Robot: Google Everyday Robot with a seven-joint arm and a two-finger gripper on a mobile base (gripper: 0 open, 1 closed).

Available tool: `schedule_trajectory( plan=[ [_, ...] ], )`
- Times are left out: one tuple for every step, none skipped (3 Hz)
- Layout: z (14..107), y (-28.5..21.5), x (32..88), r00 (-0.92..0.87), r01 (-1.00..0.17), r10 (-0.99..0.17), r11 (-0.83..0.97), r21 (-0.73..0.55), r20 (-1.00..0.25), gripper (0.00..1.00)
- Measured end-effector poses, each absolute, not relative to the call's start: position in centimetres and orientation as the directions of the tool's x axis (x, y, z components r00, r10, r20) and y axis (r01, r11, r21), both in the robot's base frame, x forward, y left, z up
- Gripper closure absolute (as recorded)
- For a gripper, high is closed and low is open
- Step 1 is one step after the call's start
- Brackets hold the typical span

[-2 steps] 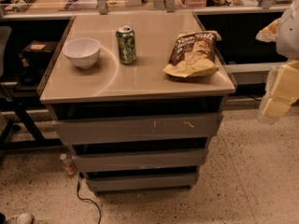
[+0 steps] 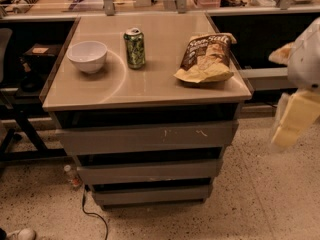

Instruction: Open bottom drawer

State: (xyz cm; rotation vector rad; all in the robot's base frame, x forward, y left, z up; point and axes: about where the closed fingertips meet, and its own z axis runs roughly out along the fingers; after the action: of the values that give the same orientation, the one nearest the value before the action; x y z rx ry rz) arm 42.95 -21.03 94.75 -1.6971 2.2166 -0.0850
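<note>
The bottom drawer is the slimmest plain grey front, lowest of three on the cabinet, and it sits flush. Above it are the mid-width plain front and the widest front with pale scratch marks. My gripper hangs at the right edge of the view, pale yellow and blurred, well to the right of the cabinet and level with the top drawer. It touches nothing.
On the cabinet top stand a white bowl, a green can and a chip bag. A cable and small bottle lie on the floor at the cabinet's left. A dark table stands left.
The view has not shifted. My gripper at the right has dropped a little lower. The drawers have not moved.
</note>
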Motion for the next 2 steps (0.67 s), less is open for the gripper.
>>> schedule_trajectory(
  plan=[
    [87.8,-21.0,41.2,-0.262,-0.933,-0.933,0.310,-0.182,-0.246,0.00],
    [81.2,-20.9,39.3,-0.292,-0.941,-0.926,0.323,-0.099,-0.240,0.00]
  ],
)
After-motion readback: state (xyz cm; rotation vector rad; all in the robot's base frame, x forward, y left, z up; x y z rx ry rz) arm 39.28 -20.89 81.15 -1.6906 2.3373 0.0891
